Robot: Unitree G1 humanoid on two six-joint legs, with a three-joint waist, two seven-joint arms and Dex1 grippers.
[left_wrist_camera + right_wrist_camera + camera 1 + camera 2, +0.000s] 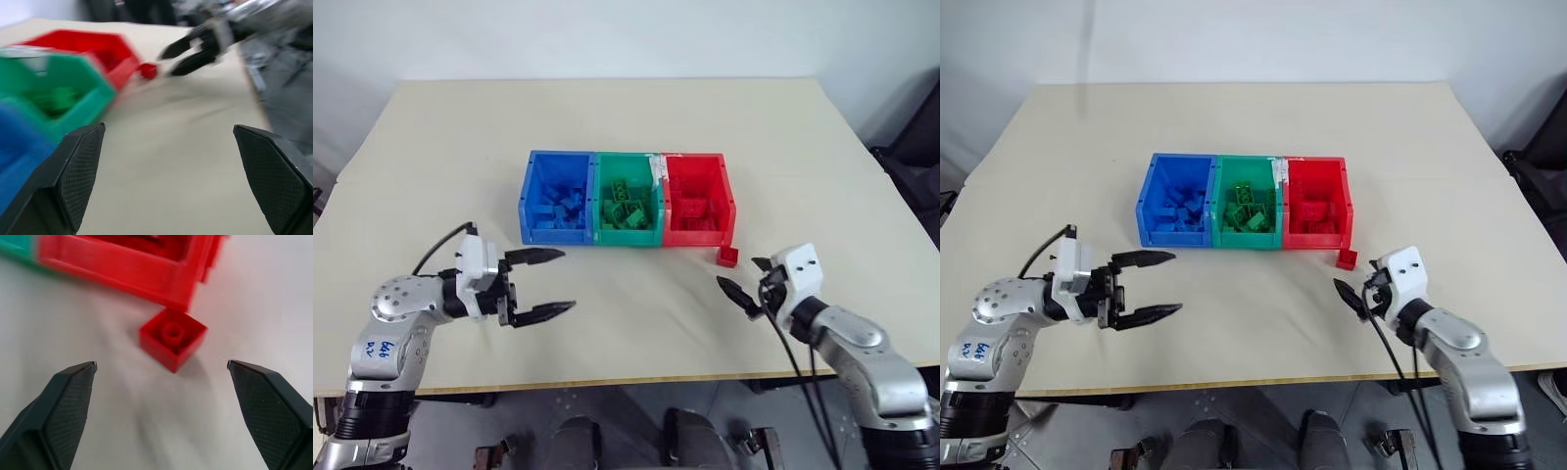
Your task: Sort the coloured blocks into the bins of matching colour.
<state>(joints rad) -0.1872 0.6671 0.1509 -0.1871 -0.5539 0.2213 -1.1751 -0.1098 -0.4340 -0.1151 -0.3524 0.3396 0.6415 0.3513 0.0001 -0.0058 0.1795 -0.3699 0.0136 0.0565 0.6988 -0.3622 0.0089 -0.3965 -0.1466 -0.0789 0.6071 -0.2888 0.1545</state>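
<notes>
Beige and wide, the table [636, 323] holds everything. Nearest are the two grippers, both with fingers spread wide and holding nothing: the left gripper [546, 284] on the left, the right gripper [749, 279] on the right. Just past the right one sits a small red block [727, 258], beside the red bin's [731, 211] corner. Farther back the bins stand joined in a row: the blue bin [526, 201] holds blue blocks [563, 206], the green bin [595, 201] holds green blocks [626, 209], and the red bin holds red blocks [697, 213].
</notes>
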